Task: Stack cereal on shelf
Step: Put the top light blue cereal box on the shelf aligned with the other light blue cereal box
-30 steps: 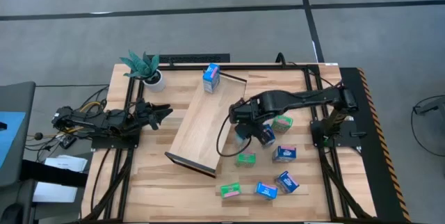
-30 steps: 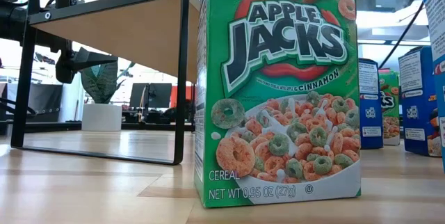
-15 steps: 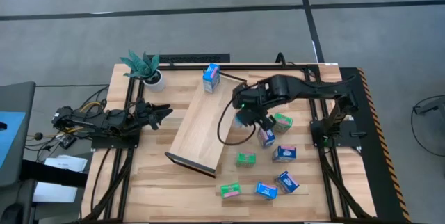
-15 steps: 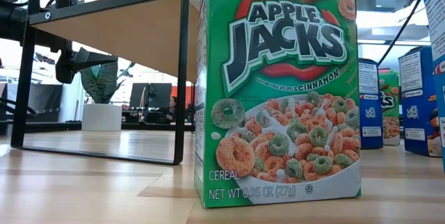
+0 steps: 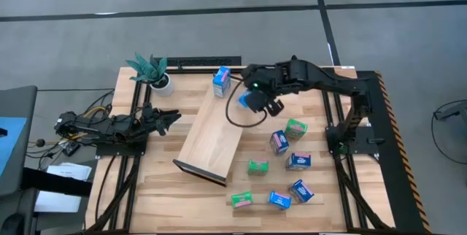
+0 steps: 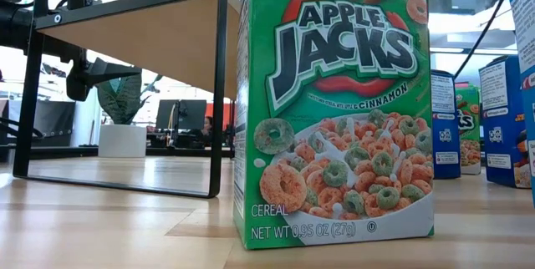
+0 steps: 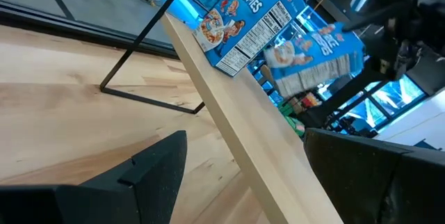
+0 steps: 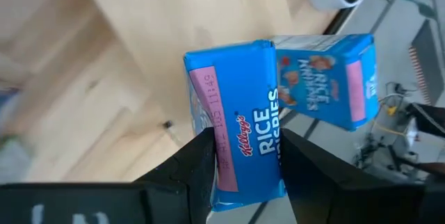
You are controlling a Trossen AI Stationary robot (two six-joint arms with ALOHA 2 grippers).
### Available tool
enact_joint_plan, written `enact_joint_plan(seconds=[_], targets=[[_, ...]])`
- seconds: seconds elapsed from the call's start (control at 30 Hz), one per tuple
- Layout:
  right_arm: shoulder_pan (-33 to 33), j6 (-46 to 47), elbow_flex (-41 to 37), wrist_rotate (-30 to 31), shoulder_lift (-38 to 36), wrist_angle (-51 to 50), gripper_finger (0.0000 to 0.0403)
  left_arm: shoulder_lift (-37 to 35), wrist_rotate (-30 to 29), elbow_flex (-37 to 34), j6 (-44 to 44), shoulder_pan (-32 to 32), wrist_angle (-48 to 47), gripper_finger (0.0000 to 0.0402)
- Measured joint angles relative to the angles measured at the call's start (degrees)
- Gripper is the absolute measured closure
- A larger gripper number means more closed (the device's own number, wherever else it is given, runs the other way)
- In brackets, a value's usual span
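The shelf (image 5: 213,131) is a long light-wood board on dark end frames, lying slantwise mid-table. One blue cereal box (image 5: 222,80) stands upright on its far end. My right gripper (image 5: 253,102) hovers just right of that box, shut on a second blue Rice Krispies box (image 8: 240,147). Several more blue and green cereal boxes (image 5: 279,141) stand or lie on the table right of the shelf. My left gripper (image 5: 166,118) waits open at the table's left, pointing level at the shelf (image 7: 229,120). My right gripper pinches the blue box between its two fingers (image 8: 198,161), one on each of two opposite faces (image 8: 208,123). The fingers slant down from the table's right. The box is lifted clear, above the shelf's far end, beside the standing box (image 8: 327,78).
A potted plant (image 5: 155,73) stands at the far left corner. A green Apple Jacks box (image 6: 334,110) stands close before the low camera, with the shelf (image 6: 134,27) to its left. Bare board stretches along the shelf's middle and near end.
My right gripper has risen and gone toward the table's far edge and a little left, from among the loose boxes to the shelf's far end. It carries the blue box, lifted clear, and has tipped and turned on the way.
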Motion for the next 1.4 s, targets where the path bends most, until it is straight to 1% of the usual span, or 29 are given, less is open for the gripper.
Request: enact_joint_plan(seconds=[0.17, 0.3, 0.4, 0.6, 0.7, 1.03, 1.2, 1.4], targets=[[-3.05, -3.62, 0.14, -2.41, 0.55, 3.77, 0.0228, -0.01, 0.00, 0.00, -0.60, 0.00, -0.01, 0.0122], [-4.01, -5.75, -0.12, -3.30, 1.03, 2.72, 0.0228, -0.01, -0.13, -0.01, -0.56, -0.01, -0.02, 0.0122], [-4.24, -6.86, -0.55, -4.97, 0.65, 3.96, 0.0228, -0.02, -1.35, -0.01, -0.54, -0.01, -0.07, 0.0122], [-5.44, -6.99, -3.01, -5.68, 0.85, 4.94, 0.0228, -0.02, -1.81, 0.00, -0.52, -0.02, -0.09, 0.0122], [-6.11, -7.08, -4.45, -5.95, 0.85, 6.95, 0.0228, -0.02, -1.81, 0.00, -0.52, 0.00, -0.09, 0.0122], [-6.38, -7.98, -4.56, -6.04, 0.85, 7.74, 0.0227, -0.01, -1.81, 0.00, 0.43, 0.00, -0.11, 0.0122], [-6.37, -7.91, -4.56, -6.07, 0.85, 7.85, 0.0212, -0.01, -2.90, 0.00, 0.62, 0.00, -0.14, 0.0122], [-6.39, -7.89, -4.56, -6.07, 0.85, 8.81, 0.0178, 0.00, -3.02, -0.01, 0.59, -0.01, -0.15, 0.0122]])
